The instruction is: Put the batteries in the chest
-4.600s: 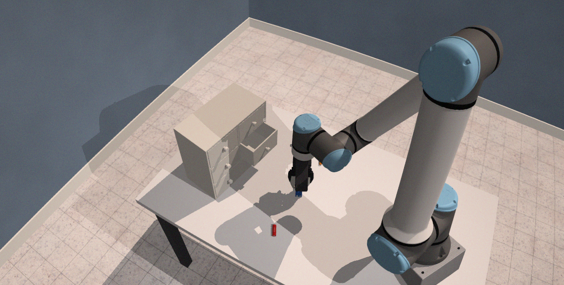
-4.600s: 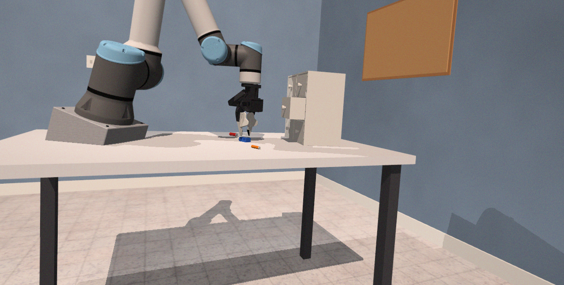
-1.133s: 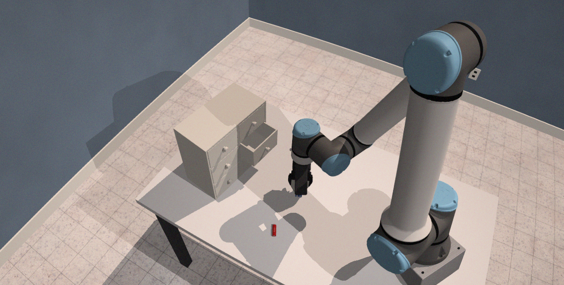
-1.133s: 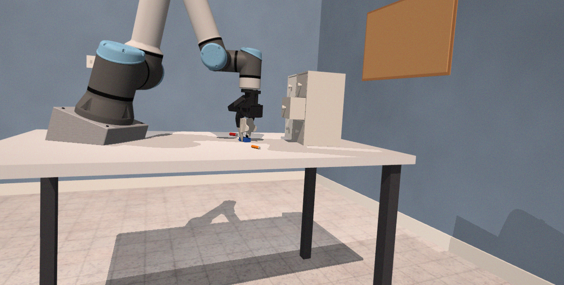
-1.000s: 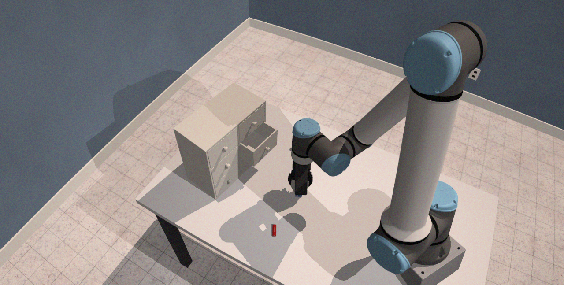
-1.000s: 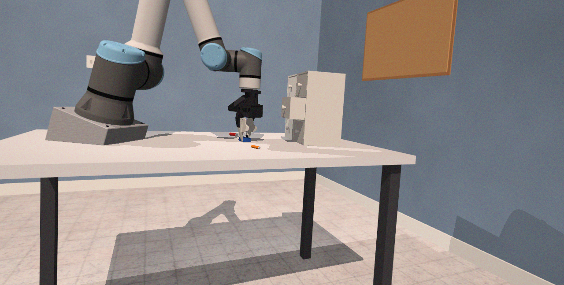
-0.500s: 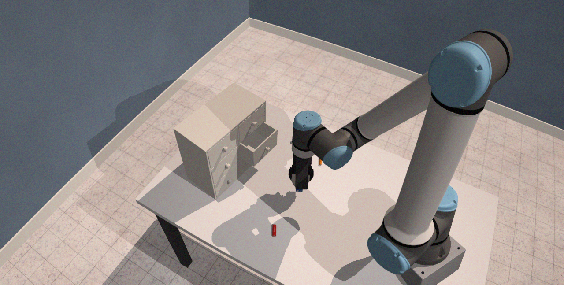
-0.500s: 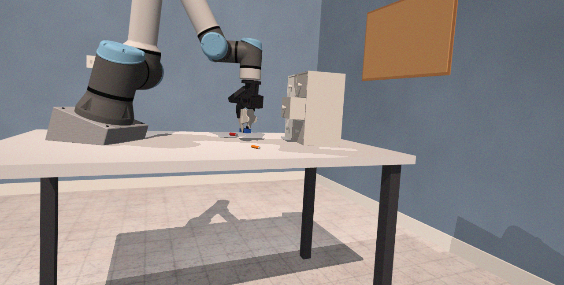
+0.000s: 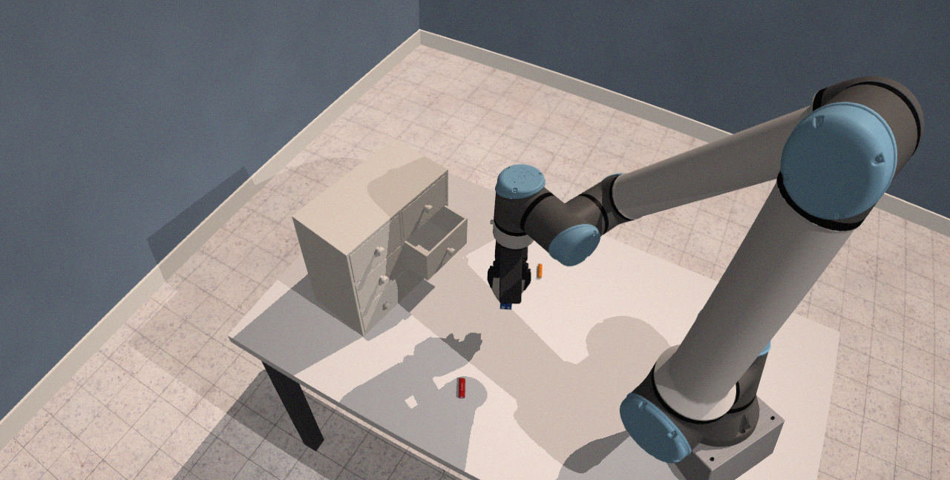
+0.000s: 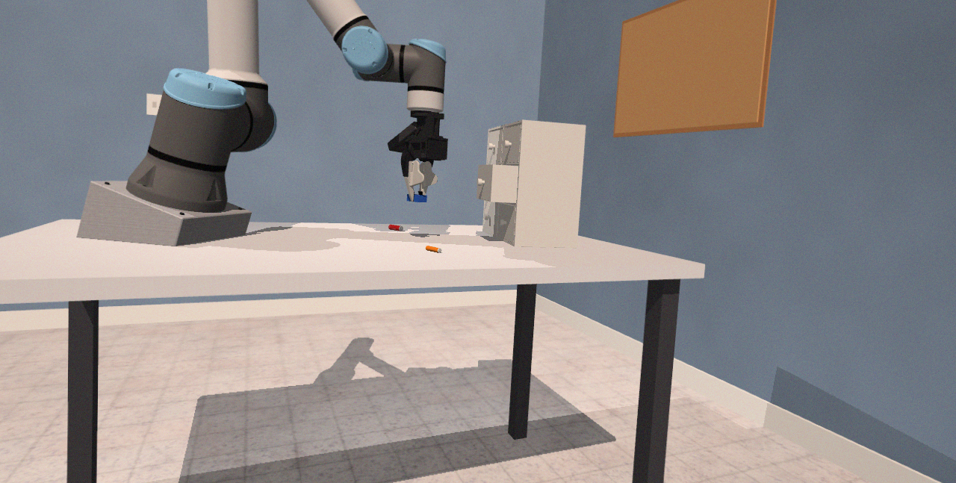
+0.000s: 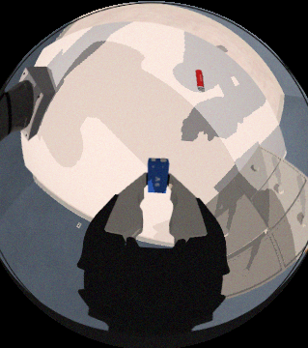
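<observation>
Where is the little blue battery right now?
The blue nine-volt battery is pinched in the claw, hanging above the table, just short of the chest's open drawer.

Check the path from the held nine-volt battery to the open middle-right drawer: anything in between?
Nothing visible. The gripper holds the nine-volt battery clear above the table, roughly level with the pulled-out drawer. Only open air shows between them; the orange battery and red battery lie on the table below.
</observation>
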